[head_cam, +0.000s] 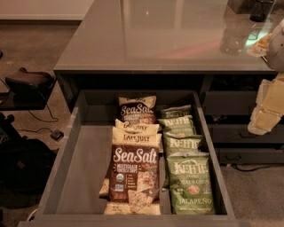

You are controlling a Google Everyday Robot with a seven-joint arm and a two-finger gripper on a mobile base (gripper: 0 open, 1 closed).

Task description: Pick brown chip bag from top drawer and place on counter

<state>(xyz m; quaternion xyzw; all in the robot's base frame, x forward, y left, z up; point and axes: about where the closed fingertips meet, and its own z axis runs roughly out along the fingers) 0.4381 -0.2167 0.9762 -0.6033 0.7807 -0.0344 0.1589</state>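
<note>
The top drawer (66,150) stands pulled open below the counter (159,35). Its left row holds several brown chip bags lying overlapped. The front one (133,179) shows "Sea Salt" and pictured chips, and another (137,108) stands at the back. My gripper (266,111), pale cream, hangs at the right edge of the view. It is above and to the right of the drawer, apart from the bags and holding nothing I can see.
Several green Kettle Jalapeno bags (191,181) fill the drawer's right row. A strip along the drawer's left side is bare floor. Narrow dark drawer fronts (242,133) sit right of the drawer. Dark containers (262,9) stand at the counter's far right. Dark equipment with cables (26,84) stands on the floor at left.
</note>
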